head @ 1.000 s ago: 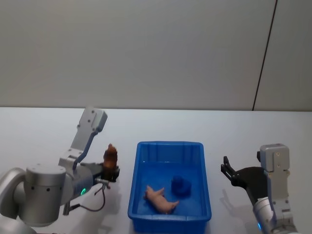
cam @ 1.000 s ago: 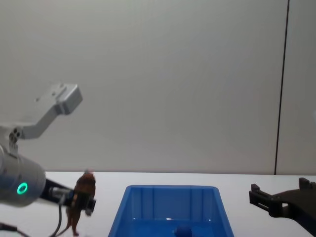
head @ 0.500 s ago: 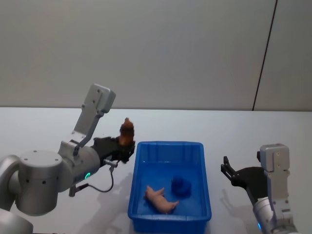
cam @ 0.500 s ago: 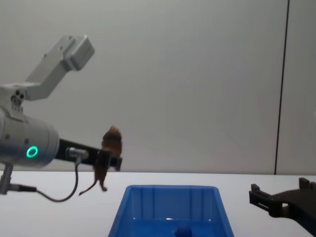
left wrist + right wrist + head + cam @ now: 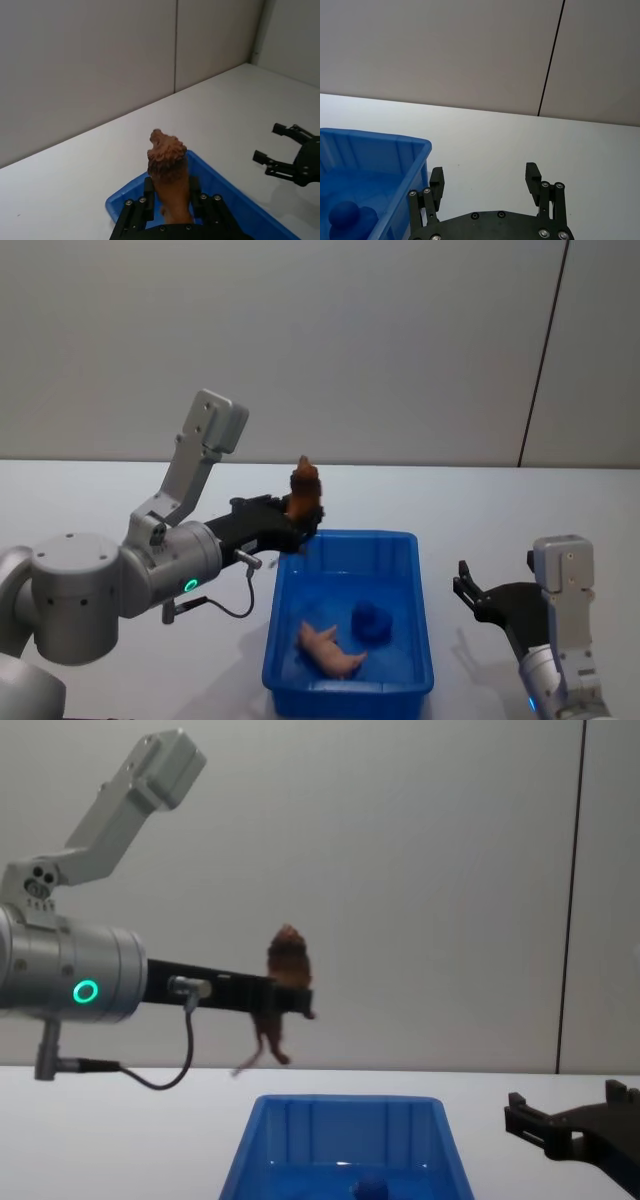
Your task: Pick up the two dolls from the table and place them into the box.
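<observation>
The reddish-brown doll (image 5: pixel 305 487) is held upright, clamped in the left gripper (image 5: pixel 298 516), at the centre of the head view, above the far left corner of the box (image 5: pixel 288 636). The box's open floor lies below and right of it. The blue-topped doll (image 5: pixel 371 620) is seen inside already. The right gripper (image 5: pixel 467 598) is parked open at lower right.

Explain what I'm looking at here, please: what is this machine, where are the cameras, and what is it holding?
It is a two-armed robot at a white table. One camera looks down from its head, one looks across from its chest, and one sits on each wrist. The left gripper is shut on a reddish-brown doll, held up in the air near the far left corner of the blue box. In the box lie a dark-blue doll and a pinkish toy. The right gripper waits open, right of the box.
</observation>
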Available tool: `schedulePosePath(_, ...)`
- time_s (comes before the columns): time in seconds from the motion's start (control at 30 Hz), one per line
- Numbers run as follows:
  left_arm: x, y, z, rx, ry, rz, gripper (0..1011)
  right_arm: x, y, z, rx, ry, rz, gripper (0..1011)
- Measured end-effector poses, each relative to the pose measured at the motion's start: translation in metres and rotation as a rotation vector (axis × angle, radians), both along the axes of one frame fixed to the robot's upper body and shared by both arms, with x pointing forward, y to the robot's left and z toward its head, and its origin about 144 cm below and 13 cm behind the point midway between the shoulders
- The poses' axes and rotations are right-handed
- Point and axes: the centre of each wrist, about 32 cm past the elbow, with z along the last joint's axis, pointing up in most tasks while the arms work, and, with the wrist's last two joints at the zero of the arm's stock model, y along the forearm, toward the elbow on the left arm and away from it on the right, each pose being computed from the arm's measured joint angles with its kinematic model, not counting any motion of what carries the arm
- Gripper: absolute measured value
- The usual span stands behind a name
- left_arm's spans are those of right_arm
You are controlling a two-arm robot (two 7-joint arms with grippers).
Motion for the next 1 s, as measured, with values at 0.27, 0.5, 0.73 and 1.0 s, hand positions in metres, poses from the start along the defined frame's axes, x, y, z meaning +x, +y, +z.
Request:
schedulePosePath(0.27, 0.009, 0.001, -0.003, -0.083, -0.014, -0.134, 598, 0.000, 0.000, 0.000, 0.000, 0.000, 0.000, 1001)
schedulePosePath(0.5, 0.018, 0.000, -0.008, -0.150, -0.014, -0.242, 839, 0.000, 0.000, 0.000, 0.000, 0.000, 0.000, 1001)
schedulePosePath(0.73, 0.029, -0.003, -0.013, -0.220, -0.011, -0.356, 1001, 0.000, 0.000, 0.000, 0.000, 0.000, 0.000, 1001)
schedulePosePath(1.0, 0.038, -0.008, -0.020, -0.286, -0.008, -0.458, 1001, 0.000, 0.000, 0.000, 0.000, 0.000, 0.000, 1001)
